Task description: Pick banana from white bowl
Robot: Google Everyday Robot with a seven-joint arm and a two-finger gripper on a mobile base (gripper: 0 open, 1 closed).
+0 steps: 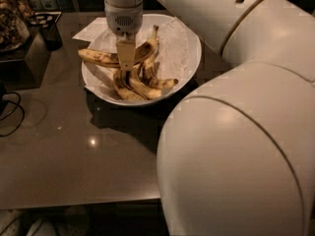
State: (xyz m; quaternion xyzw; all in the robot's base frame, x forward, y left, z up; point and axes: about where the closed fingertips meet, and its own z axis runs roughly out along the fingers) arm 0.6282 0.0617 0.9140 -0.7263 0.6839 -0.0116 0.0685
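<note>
Gripper over the bowl, holding the long banana

The gripper (125, 62) hangs straight down from the white arm (231, 132) over the white bowl (195, 65), a little toward the far, left part of it. Its tip stands in front of the banana (98, 57), about at the middle of the banana's length. The gripper holds the banana.

The banana is held up by the gripper, across the bowl. One end goes out to the left of the gripper and reaches the rim; the other end rises to the right of the gripper, with the dark stem pointing to the far side. It is yellow with brown spots.

Just below the gripper, toward the camera, lie the shorter bananas (140, 86) in a small heap. To the right of the gripper the crinkled paper (174, 38) covers the inside of the bowl.

The bowl stands on a dark table (74, 151). Far to the left of the gripper there are a dark cup (49, 32) and a black cable (12, 113)
</note>
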